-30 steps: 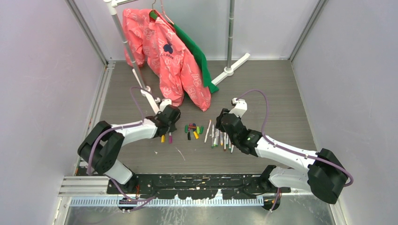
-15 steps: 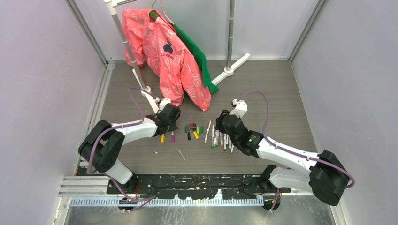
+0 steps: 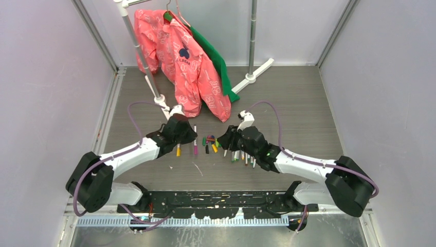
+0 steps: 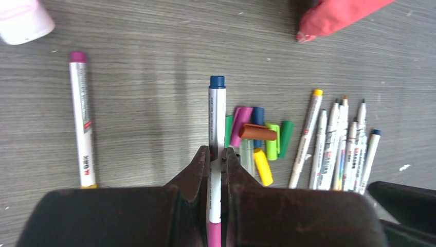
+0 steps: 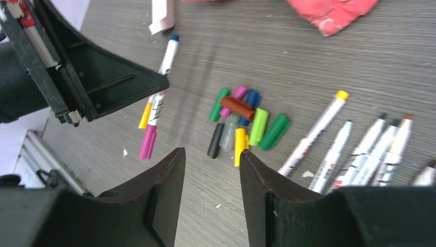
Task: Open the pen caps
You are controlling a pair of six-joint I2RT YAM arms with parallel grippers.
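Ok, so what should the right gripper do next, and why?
Probably move the right gripper across to the pink cap of the pen and close on it. The left gripper is shut on the barrel with that cap sticking out free, while the right gripper is open and empty, hovering over the loose caps.

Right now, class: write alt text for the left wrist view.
The left gripper is shut on a white pen with a blue end pointing away and a pink end nearest the camera. To its right lie a pile of loose caps and a row of pens; another pen lies to its left.
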